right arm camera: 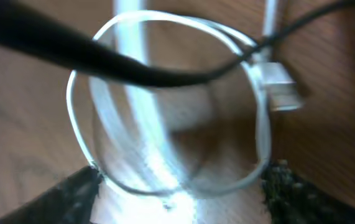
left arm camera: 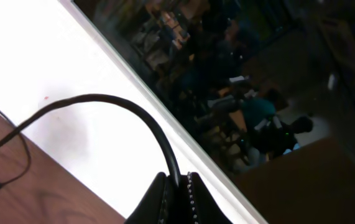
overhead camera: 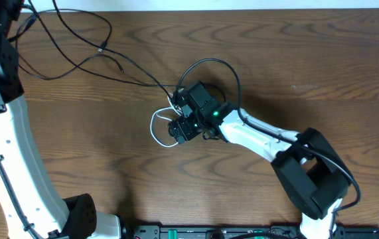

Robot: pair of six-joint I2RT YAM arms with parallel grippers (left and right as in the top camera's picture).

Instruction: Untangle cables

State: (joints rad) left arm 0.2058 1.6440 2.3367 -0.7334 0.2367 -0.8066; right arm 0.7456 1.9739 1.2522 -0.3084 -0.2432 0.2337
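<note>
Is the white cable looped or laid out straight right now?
Looped: the white cable forms a closed ring, with a black cable crossing over it.

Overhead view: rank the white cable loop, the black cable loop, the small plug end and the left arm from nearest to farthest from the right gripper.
1. White cable loop, at the right gripper's tips.
2. Black cable loop, just beyond, toward the top edge.
3. Small plug end, upper left.
4. Left arm, far left edge.

Loop of white cable [right arm camera: 71,106] flat on desk, spanning the gap between the right jaws (spread wide); its white plug [right arm camera: 281,87] just beyond. A black cable [right arm camera: 133,70] crosses above the loop. Left jaws: pinched black cable [left arm camera: 102,97] arches out and away.
</note>
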